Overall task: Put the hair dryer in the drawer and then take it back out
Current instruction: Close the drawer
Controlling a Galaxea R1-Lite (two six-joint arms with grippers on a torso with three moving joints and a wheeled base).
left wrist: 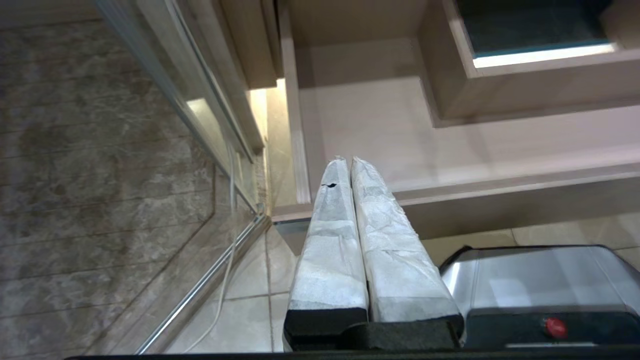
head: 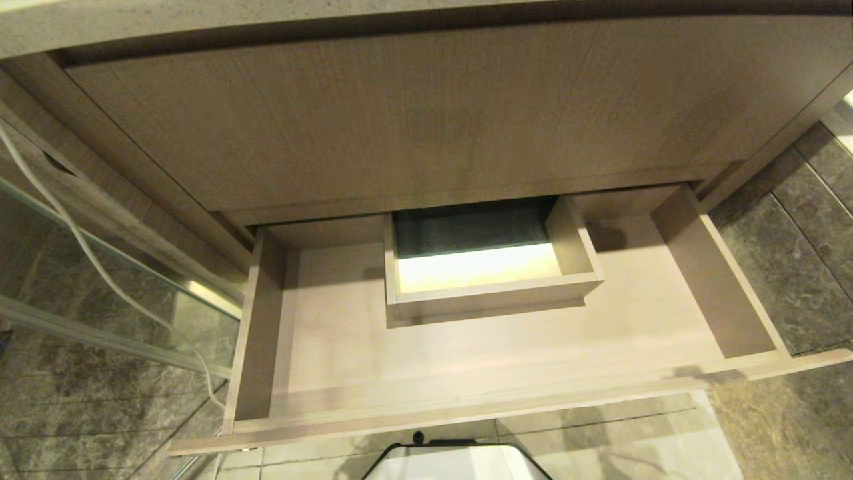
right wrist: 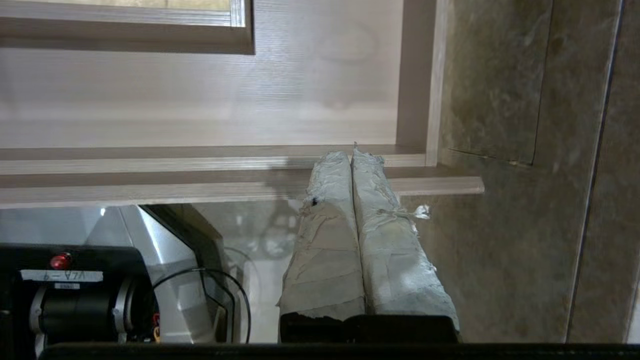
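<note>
The drawer point(head: 466, 407) stands pulled out below the counter, wide and shallow, in light wood grain. Its floor is bare. A boxed cut-out point(head: 490, 267) sits at its back middle. The hair dryer is out of view in all three views. Neither gripper shows in the head view. In the left wrist view my left gripper point(left wrist: 348, 161) is shut and empty, low in front of the drawer's point(left wrist: 380, 125) front left corner. My right gripper point(right wrist: 351, 152) is shut on nothing, just before the front right corner of the drawer point(right wrist: 200, 100).
A taller wood panel point(head: 433, 120) rises above the drawer under the counter edge. At the left, a white cord point(head: 86, 247) hangs down past a glass panel with a metal rail point(head: 120, 340) to the tiled floor. My own base point(head: 456, 463) sits below the drawer front.
</note>
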